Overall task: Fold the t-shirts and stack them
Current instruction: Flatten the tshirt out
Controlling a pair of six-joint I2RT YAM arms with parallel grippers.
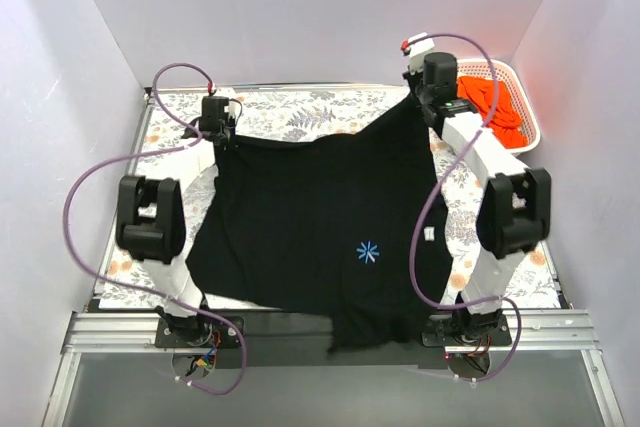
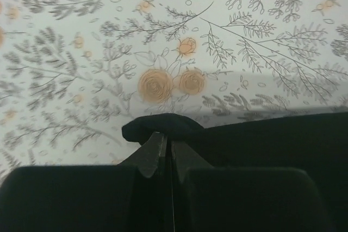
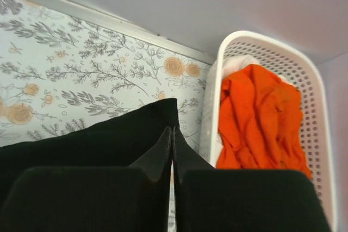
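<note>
Left claw (image 2: 166, 144) and right claw (image 3: 172, 136) each clamp a far corner of the soft, light black t-shirt (image 1: 320, 237) spread over the desk (image 1: 300, 112), limp cloth probably best held by its corners.

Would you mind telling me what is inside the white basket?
Crumpled orange cloth fills the basket, with something white at its far end. How many shirts there are, and anything beneath, is hidden.

Right fingers (image 3: 161, 153) pinch the black t-shirt (image 3: 92, 145) by its corner — just beside, orange t-shirts (image 3: 261, 118) lie in a white basket (image 3: 255, 36).
</note>
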